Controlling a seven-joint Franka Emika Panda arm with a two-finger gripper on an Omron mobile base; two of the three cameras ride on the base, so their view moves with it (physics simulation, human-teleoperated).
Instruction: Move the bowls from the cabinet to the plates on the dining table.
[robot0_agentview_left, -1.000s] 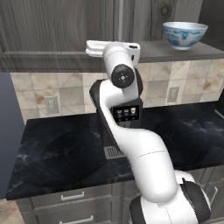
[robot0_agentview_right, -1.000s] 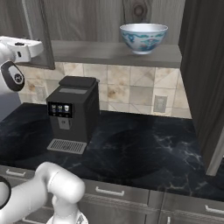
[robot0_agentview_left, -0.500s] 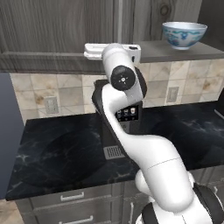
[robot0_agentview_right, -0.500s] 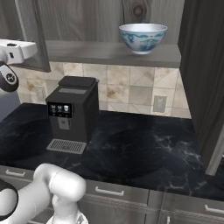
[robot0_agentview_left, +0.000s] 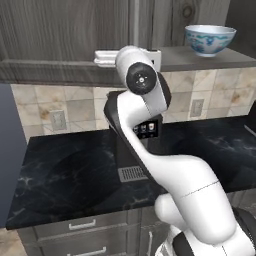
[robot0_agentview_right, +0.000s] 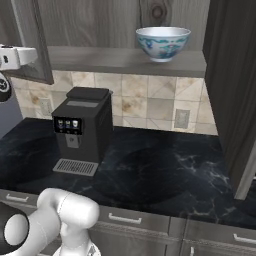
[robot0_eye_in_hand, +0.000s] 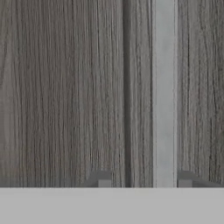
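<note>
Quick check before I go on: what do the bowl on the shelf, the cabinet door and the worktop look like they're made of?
Bowl: looks like glazed ceramic, white with a blue pattern and a slight sheen. Cabinet door: matte grey-brown wood or wood-look laminate, with straight grain lines; its slim handle looks like brushed metal. Worktop: polished black marble or a stone-look surface, with faint white veins.

— Back wall? Beige tiled backsplash (robot0_agentview_right: 145, 102) with outlets (robot0_agentview_right: 181, 119).
— Furniture? Black marble worktop (robot0_agentview_right: 165, 170), coffee machine (robot0_agentview_right: 82, 129) toward its left rear; grey drawer units (robot0_agentview_right: 135, 222) below.
</note>
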